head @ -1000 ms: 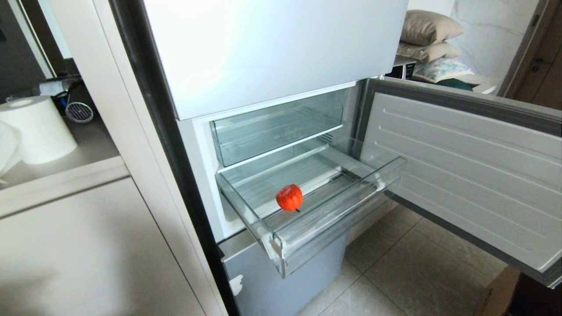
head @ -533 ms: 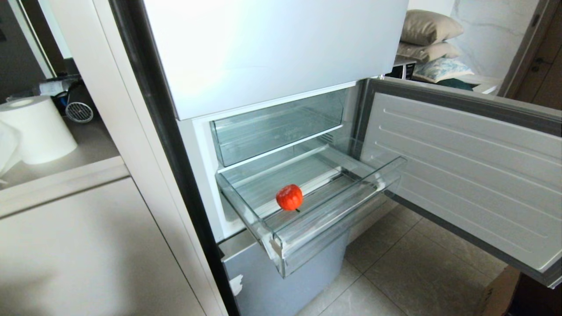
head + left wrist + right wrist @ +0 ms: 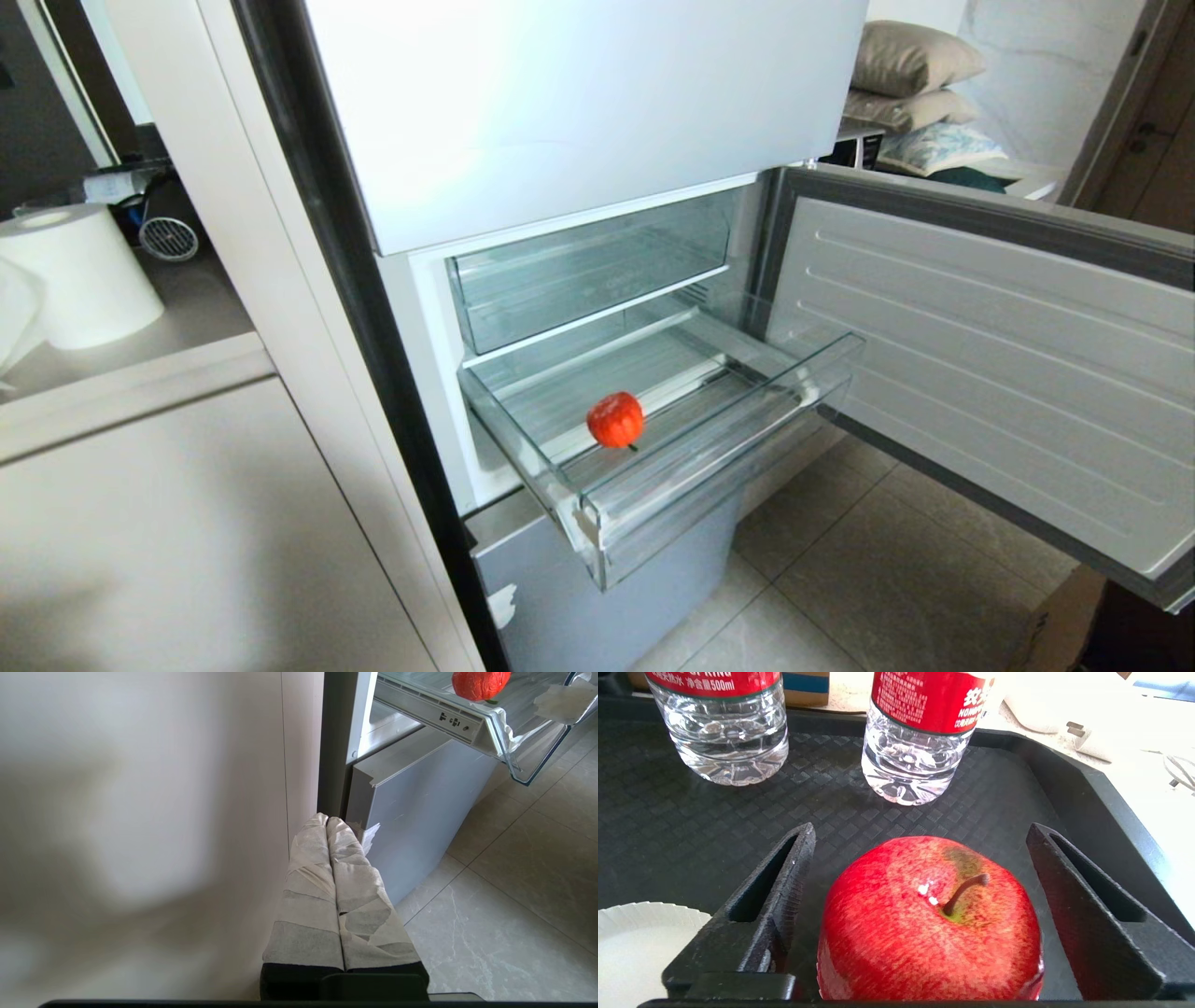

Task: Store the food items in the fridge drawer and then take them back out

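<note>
Apple (image 3: 929, 924) on tray (image 3: 691, 826), unheld betw wide-open R gripper (image 3: 920, 835); head view unchanged.

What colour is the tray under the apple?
Black, with a woven checker texture; the tray shows best in the right wrist view, beneath the apple.

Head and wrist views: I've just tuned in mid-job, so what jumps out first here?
The orange-red ribbed fruit sits alone near the front of the pulled-out clear fridge drawer, with the fridge door swung wide open to the right. Off to the side, a red apple stands on a black tray between the spread fingers of the right hand, untouched by either one. Two water bottles stand behind the apple.
</note>
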Motion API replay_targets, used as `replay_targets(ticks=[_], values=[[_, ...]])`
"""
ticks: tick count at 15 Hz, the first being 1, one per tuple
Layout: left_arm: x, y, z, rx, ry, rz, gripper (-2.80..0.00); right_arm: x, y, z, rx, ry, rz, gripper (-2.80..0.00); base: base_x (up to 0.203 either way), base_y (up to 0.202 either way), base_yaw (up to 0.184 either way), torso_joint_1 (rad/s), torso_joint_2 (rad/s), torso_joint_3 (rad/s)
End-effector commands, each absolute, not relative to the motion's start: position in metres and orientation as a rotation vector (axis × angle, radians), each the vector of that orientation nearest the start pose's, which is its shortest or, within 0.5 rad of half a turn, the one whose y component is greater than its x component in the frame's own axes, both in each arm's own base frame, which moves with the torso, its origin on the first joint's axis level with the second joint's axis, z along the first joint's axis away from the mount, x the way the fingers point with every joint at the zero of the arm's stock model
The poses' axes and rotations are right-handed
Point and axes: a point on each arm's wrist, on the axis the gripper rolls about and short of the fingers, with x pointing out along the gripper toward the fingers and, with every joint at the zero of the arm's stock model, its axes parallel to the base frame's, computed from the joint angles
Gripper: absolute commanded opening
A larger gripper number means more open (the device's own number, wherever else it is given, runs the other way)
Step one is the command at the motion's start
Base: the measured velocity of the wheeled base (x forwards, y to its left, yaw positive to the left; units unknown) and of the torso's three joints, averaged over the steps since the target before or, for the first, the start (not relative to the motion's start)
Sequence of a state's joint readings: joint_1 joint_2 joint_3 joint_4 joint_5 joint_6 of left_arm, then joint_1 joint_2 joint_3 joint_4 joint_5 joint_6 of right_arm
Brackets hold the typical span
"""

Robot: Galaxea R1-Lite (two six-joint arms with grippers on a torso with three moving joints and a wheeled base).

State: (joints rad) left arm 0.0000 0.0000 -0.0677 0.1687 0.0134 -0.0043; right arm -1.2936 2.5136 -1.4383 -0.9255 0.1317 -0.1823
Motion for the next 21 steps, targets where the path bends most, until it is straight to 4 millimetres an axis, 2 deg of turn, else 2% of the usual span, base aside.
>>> replay_targets(ticks=[1, 9, 13, 14, 17, 21], values=[[-0.029, 0.0, 0.077, -0.004, 0.102, 0.014, -2.8, 0.137, -0.473, 0.051, -0.073, 0.21, -1.145, 0.0, 0.0, 0.0, 0.0, 0.0, 0.0, 0.0], [-0.029, 0.0, 0.077, -0.004, 0.102, 0.014, -2.8, 0.135, -0.453, 0.101, -0.113, 0.152, -1.135, 0.0, 0.0, 0.0, 0.0, 0.0, 0.0, 0.0], [-0.029, 0.0, 0.077, -0.004, 0.101, 0.014, -2.8, 0.127, -0.428, 0.128, -0.103, 0.131, -1.104, 0.0, 0.0, 0.0, 0.0, 0.0, 0.0, 0.0], [-0.029, 0.0, 0.077, -0.004, 0.103, 0.014, -2.8, 0.124, -0.416, 0.14, -0.094, 0.121, -1.095, -2.8, 0.0, 0.0, 0.0, 0.0, 0.0, 0.0], [-0.029, 0.0, 0.077, -0.004, 0.102, 0.014, -2.8, 0.108, -0.37, 0.177, -0.038, 0.095, -1.095, -2.8, 0.0, 0.0, 0.0, 0.0, 0.0, 0.0], [-0.029, 0.0, 0.077, -0.004, 0.101, 0.014, -2.8, 0.083, -0.283, 0.227, 0.02, 0.027, -1.06, -2.8, 0.0, 0.0, 0.0, 0.0, 0.0, 0.0]])
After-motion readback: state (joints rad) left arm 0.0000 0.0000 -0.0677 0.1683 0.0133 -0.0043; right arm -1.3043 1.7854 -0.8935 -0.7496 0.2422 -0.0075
